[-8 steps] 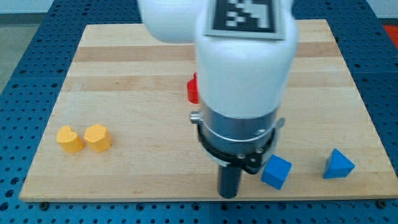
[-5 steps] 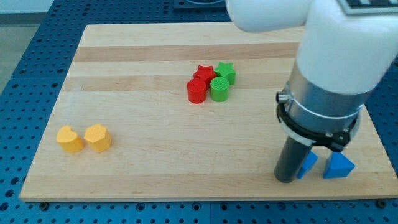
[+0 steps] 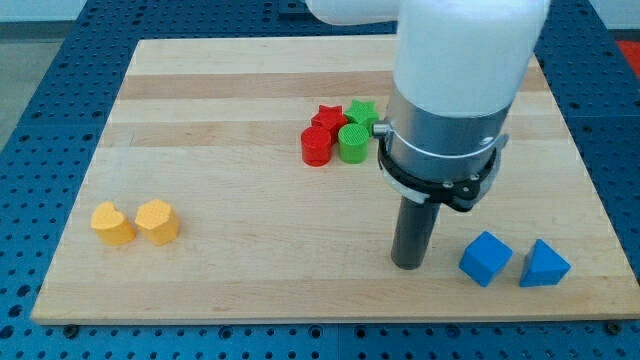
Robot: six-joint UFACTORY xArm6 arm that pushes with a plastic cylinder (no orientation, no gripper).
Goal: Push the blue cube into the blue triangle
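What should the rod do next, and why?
Probably slide my tip toward the view's right into the blue cube. The tip stands apart on the cube's left, and a narrow gap seems to separate the cube from the blue triangle on its right.

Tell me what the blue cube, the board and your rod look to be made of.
Blue cube: probably moulded or printed plastic, matte, with uniform colour and no grain. Board: wood, pale planks with visible grain and seams, smooth finish. Rod: dark, likely metal or hard plastic, with a dull sheen; I cannot tell which. My tip rests to the view's left of the cube, apart from it.
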